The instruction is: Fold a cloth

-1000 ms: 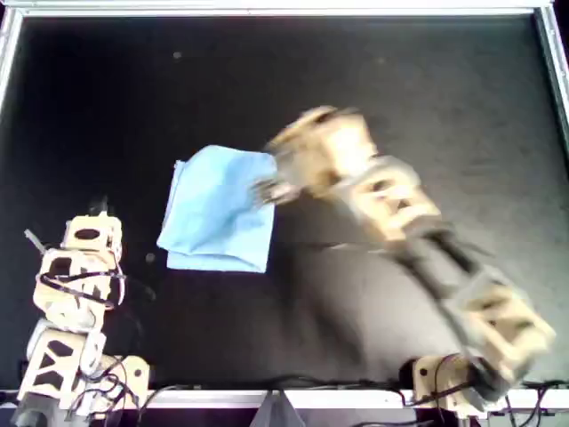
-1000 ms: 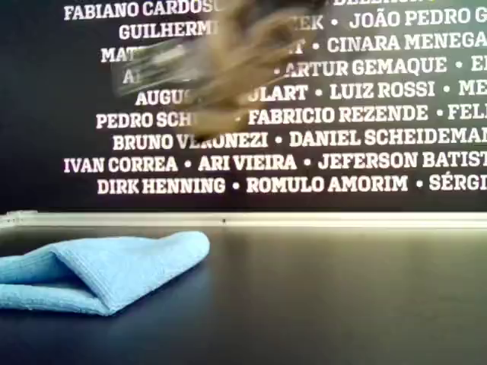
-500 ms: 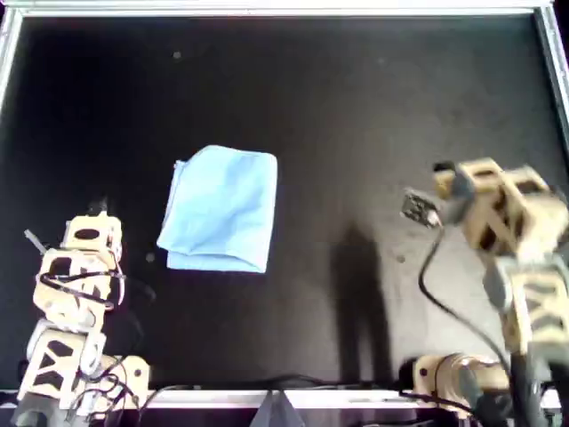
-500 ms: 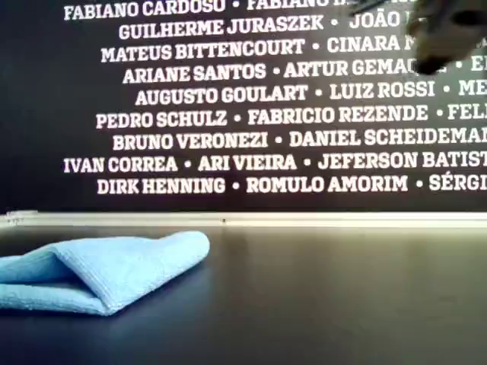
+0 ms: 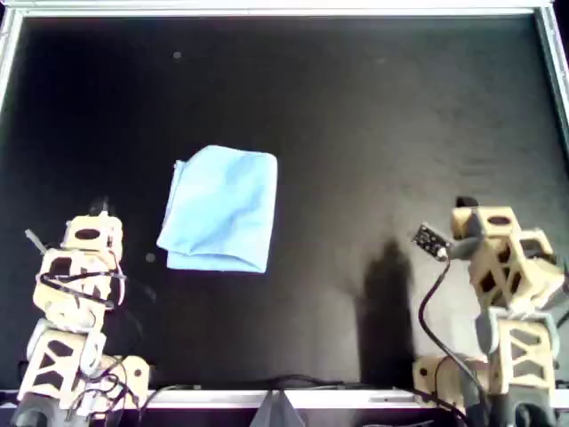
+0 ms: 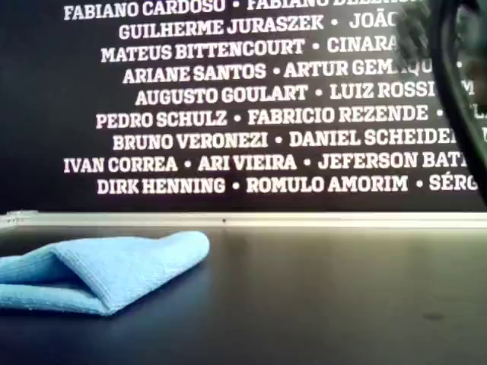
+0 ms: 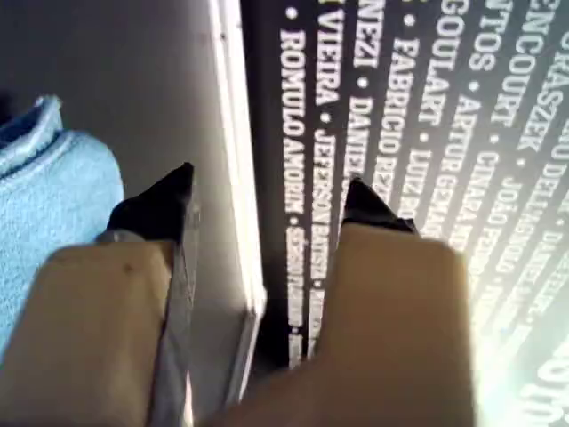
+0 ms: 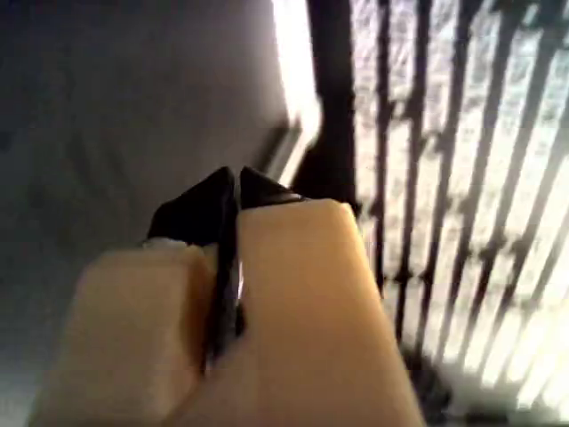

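Right arm withdrawn from the cloth; fold appears complete.

Nearest me, my right gripper (image 8: 233, 191) has its jaws pressed together on nothing; a second ago it was over the cloth (image 5: 220, 209), and it has since pulled back well clear of it toward the overhead view's lower right. My left gripper (image 7: 267, 200) stays parked beside the cloth, jaws spread and empty. The cloth lies doubled on the black table (image 5: 356, 107), untouched. Beyond it runs the table's pale rim (image 6: 304, 220).
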Tool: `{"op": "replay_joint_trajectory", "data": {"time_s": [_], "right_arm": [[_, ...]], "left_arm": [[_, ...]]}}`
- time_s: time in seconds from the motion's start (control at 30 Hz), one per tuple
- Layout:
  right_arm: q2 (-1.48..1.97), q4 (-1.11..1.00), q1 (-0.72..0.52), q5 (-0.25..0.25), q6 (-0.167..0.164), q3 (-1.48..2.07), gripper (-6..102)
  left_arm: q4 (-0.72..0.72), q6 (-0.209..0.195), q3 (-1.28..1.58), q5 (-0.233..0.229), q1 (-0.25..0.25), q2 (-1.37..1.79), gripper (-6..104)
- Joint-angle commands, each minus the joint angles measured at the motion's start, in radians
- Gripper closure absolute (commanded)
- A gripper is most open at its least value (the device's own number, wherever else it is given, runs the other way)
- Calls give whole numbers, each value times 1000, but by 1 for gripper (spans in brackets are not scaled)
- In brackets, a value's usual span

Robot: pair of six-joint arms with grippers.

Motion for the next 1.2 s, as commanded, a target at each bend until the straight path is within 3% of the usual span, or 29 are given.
{"op": "replay_joint_trajectory", "data": {"time_s": [0.0,0.1,0.57,0.77,0.93,1.17], "right_arm": [[117,-87,-11,98,-14,55,95],[190,-160,-14,158,-34,158,95],[258,-155,-17,152,-38,229,95],[267,189,-18,152,-26,229,95],[268,453,-18,152,-37,229,95],[268,531,-18,152,-25,229,94]], "left_arm": [[0,-6,-11,9,9,20,40],[3,-6,-11,9,20,20,40],[333,-6,-11,8,25,25,40],[465,-6,-11,6,25,25,40],[574,-6,-11,3,25,25,40],[724,-6,-11,-9,25,26,40]]}}
